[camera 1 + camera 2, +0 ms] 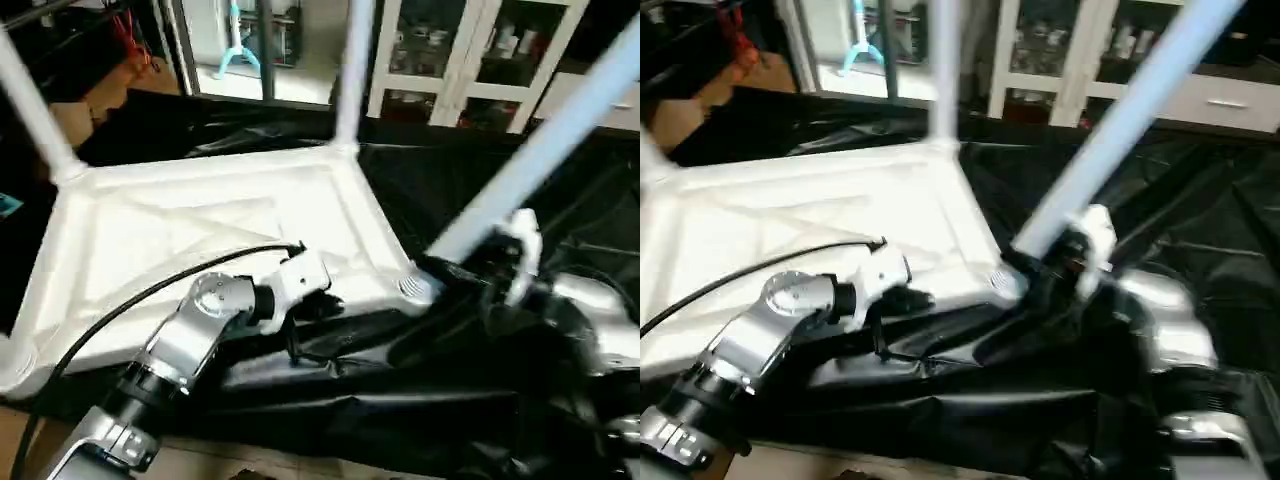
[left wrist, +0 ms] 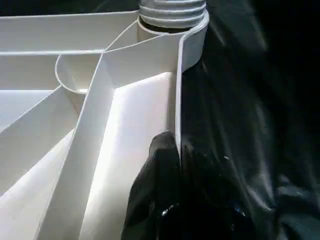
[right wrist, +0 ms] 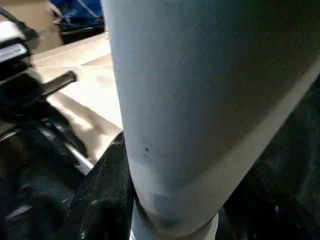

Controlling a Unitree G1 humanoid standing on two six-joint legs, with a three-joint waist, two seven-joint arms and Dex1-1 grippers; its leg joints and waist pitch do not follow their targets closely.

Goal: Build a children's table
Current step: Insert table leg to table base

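Left wrist view: left gripper (image 2: 176,150) clamps tabletop (image 2: 176,100) rim.

White tabletop (image 1: 200,215) lying underside up on my black-sheeted worktop, X ribs showing, two legs (image 1: 345,70) upright in its far corner sockets, a third leg (image 1: 540,145) leaning at its near right corner socket (image 1: 415,287)
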